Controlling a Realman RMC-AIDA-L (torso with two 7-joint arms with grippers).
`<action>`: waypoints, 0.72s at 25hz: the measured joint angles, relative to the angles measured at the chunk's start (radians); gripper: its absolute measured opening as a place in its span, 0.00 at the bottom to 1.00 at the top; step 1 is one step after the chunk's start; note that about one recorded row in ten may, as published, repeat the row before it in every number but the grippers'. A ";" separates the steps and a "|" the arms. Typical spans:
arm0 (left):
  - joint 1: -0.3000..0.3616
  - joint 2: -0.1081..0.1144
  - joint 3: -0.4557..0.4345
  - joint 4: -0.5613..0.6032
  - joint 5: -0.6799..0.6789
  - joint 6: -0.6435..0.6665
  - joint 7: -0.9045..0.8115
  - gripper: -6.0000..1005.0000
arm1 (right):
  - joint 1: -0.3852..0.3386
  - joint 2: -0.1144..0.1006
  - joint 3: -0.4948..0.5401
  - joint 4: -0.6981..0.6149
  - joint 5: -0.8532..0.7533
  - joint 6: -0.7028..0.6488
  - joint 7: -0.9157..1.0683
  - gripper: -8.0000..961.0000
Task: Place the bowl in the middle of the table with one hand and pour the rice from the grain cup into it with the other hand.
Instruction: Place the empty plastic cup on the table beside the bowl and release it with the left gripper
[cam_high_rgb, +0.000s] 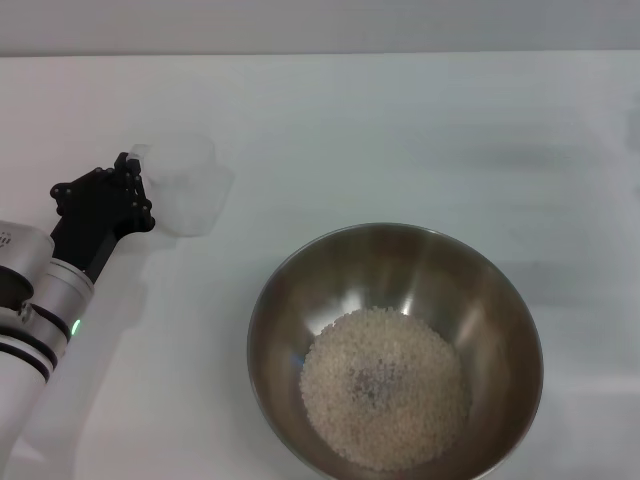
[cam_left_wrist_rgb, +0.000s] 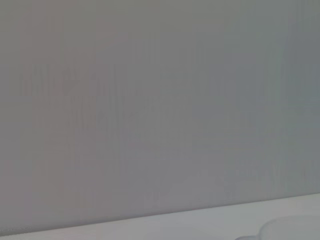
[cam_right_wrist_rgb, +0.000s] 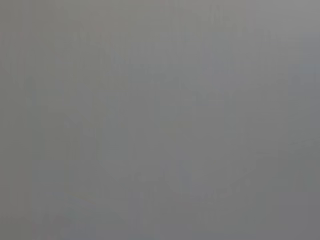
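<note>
Rice (cam_high_rgb: 385, 390) heaped in a loose mound at the bottom of the bowl (cam_high_rgb: 300, 290), so pouring judged done. Bowl resting on the tabletop (cam_high_rgb: 420, 130) toward the near edge, roughly central, well apart from the grain cup (cam_high_rgb: 187, 185). Grain cup standing upright on the tabletop off to the left, apparently empty, set clear of the bowl so as not to be knocked. Left claw (cam_high_rgb: 130, 185) just beside the cup at its handle side, touching or nearly so; whether gripping the handle or already released cannot be told. Only a pale curved edge, probably the cup rim (cam_left_wrist_rgb: 292, 227), visible in the left wrist view against a blank wall. Right claw nowhere in sight; right wrist view plain grey. Remaining, by this judgement: letting go, if still gripping, and retreating.
</note>
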 joint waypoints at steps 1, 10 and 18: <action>0.000 0.000 0.001 0.000 0.000 0.000 0.000 0.03 | 0.000 0.000 0.000 0.000 0.000 0.000 0.000 0.43; -0.006 0.000 0.023 0.010 0.006 -0.006 0.001 0.04 | -0.005 0.001 0.002 -0.004 0.001 -0.002 0.001 0.43; 0.020 0.002 0.027 0.004 0.004 -0.008 -0.007 0.12 | -0.001 0.001 0.002 -0.005 0.000 -0.002 0.001 0.43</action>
